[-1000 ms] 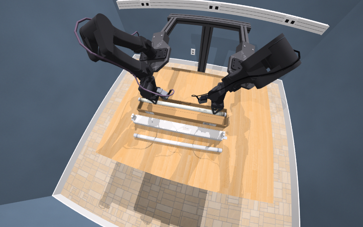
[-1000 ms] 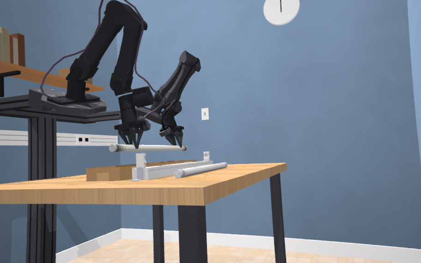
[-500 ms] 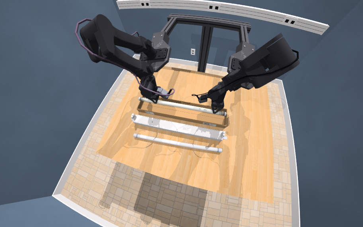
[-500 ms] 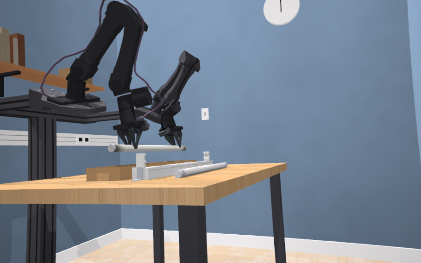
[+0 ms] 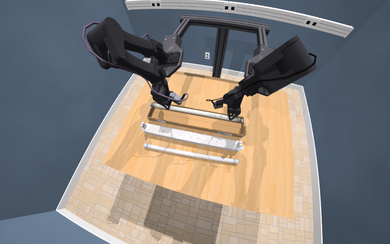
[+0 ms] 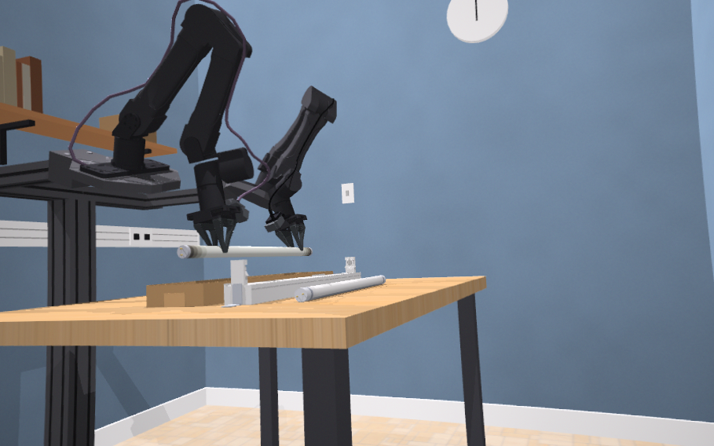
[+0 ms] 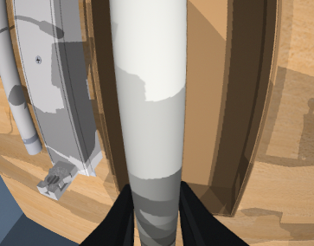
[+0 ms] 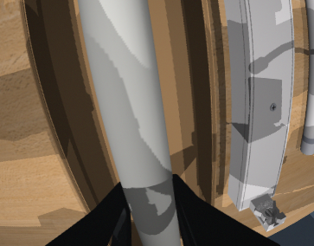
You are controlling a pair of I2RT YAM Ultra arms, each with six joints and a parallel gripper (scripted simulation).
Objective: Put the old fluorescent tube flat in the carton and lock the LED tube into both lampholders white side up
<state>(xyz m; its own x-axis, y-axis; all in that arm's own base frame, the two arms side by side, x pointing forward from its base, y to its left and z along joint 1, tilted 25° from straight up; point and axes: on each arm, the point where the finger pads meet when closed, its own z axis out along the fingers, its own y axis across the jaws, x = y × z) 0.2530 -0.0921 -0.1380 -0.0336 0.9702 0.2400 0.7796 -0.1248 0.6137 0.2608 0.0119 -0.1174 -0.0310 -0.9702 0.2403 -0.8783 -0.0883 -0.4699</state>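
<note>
The old fluorescent tube (image 5: 196, 112) (image 6: 259, 252) (image 7: 150, 87) (image 8: 123, 87) hangs roughly level above the carton (image 5: 196, 127) (image 6: 173, 296), clear of its rim. My left gripper (image 5: 232, 117) (image 6: 295, 247) (image 7: 155, 190) is shut on it near one end. My right gripper (image 5: 166, 107) (image 6: 218, 248) (image 8: 149, 186) is shut on it near the other end. The carton floor shows empty. The fixture (image 5: 178, 134) (image 6: 298, 287) (image 7: 38, 87) has two empty upright lampholders (image 6: 239, 274) (image 6: 349, 263). The LED tube (image 5: 190, 154) (image 6: 342, 287) lies on the bench in front.
The carton sits flat on the bench (image 5: 266, 181) (image 6: 415, 299), beside the fixture, with a narrow gap between them. The lampholders stand up at the fixture's ends. The dark arm stand (image 5: 219, 51) (image 6: 71, 276) is behind the bench.
</note>
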